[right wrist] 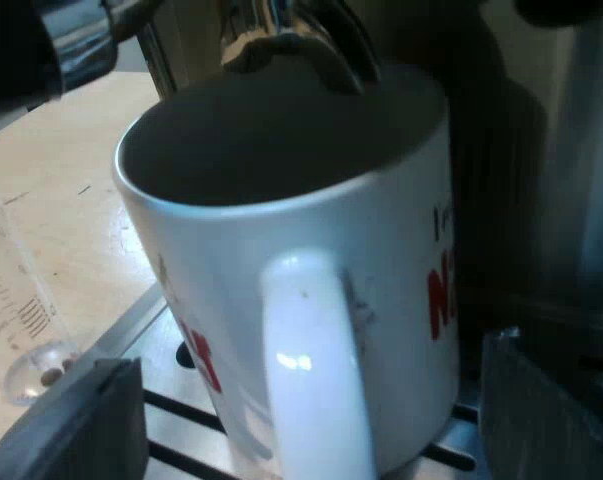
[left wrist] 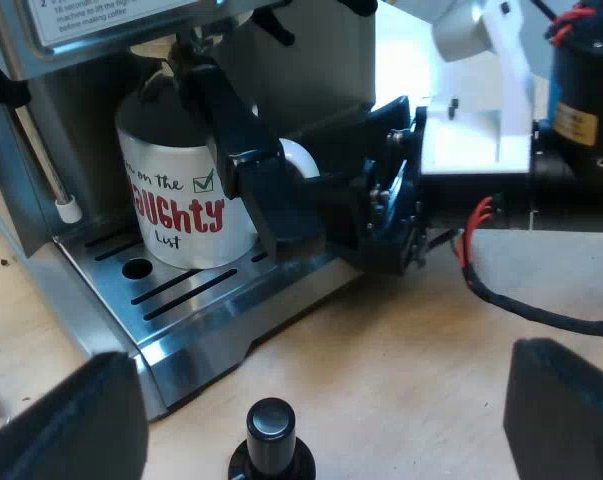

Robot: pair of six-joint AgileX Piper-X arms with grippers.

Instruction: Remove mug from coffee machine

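A white mug (left wrist: pixel 181 215) with red and black lettering stands on the espresso machine's slotted drip tray (left wrist: pixel 196 300), under the metal holder's spouts (right wrist: pixel 291 40). My right gripper (left wrist: pixel 291 190) has come in at the mug's handle (left wrist: pixel 299 158). In the right wrist view the mug (right wrist: pixel 281 250) is very close. Its handle (right wrist: pixel 311 380) stands between the two fingers of my right gripper (right wrist: pixel 311 415), which are wide apart and open. My left gripper (left wrist: pixel 321 380) hangs open over the wooden table short of the machine, holding nothing.
A tamper with a black knob (left wrist: pixel 271 430) stands on the table under my left gripper. The machine's steam wand (left wrist: pixel 53 185) hangs beside the mug. A measuring glass (right wrist: pixel 21 300) stands on the table next to the drip tray.
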